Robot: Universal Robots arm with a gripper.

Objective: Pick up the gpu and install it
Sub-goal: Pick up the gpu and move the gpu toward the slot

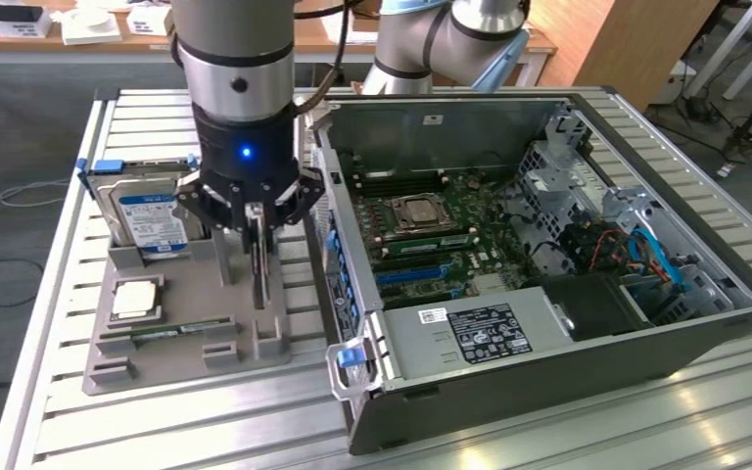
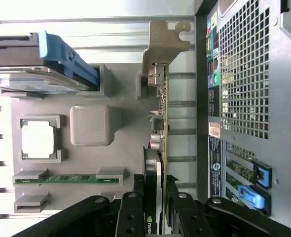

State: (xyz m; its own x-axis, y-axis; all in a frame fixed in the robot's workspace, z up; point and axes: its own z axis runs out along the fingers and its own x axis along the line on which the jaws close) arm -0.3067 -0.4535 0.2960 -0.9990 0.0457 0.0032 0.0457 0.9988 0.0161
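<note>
The gpu (image 1: 261, 269), a thin dark card with a silver end bracket, stands on edge in the right-hand slot of a grey holder tray (image 1: 180, 357). My gripper (image 1: 256, 211) hangs straight above it, its black fingers clamped on both faces of the card's upper edge. In the wrist view the gpu (image 2: 160, 113) runs away from the gripper (image 2: 154, 197), with the fingers (image 2: 135, 197) pressed against the card's black heatsink section. The bracket end lies past the edge of the holder tray (image 2: 121, 163). I cannot tell whether the card has risen out of its slot.
In the same tray are a silver hard drive (image 1: 148, 215) with blue rails, a CPU (image 1: 134, 299) and a green RAM stick (image 1: 167, 333). The open computer case (image 1: 546, 392) lies just to the exterior view's right, motherboard (image 1: 442, 245) exposed; its rear panel (image 2: 244, 74) sits close beside the card.
</note>
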